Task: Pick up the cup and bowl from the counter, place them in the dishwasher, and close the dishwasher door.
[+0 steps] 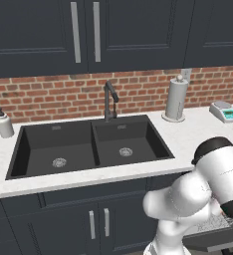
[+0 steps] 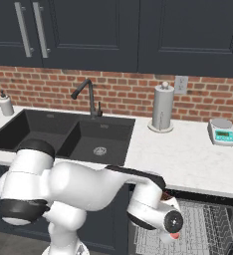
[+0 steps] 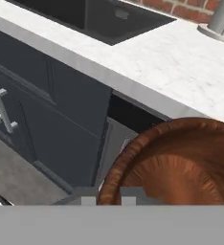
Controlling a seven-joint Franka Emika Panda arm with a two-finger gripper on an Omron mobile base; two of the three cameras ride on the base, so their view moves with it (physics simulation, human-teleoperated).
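The claw [image 3: 108, 197] is clamped narrow on the bowl [image 3: 181, 162], its two tips pinching the near rim, one outside and one inside. The bowl sits right against the claw, spreading up and away from the tips in the hand view (it takes up much of the lower right there). It is round and dark reddish-brown, with fine streaks running down its inner wall and a slightly paler rim.

In the right base view the claw [image 2: 174, 230] hangs low over the rack [image 2: 198, 229] of the open dishwasher [image 2: 188, 196], below the counter [image 2: 188, 159] edge; a bit of red shows at its tip. The rack is pulled out, grey wire mesh.

On the counter above the dishwasher stand a towel roll [image 2: 163, 107] and a scale [image 2: 221, 132]. The sink [image 2: 63, 134] lies left of the dishwasher.
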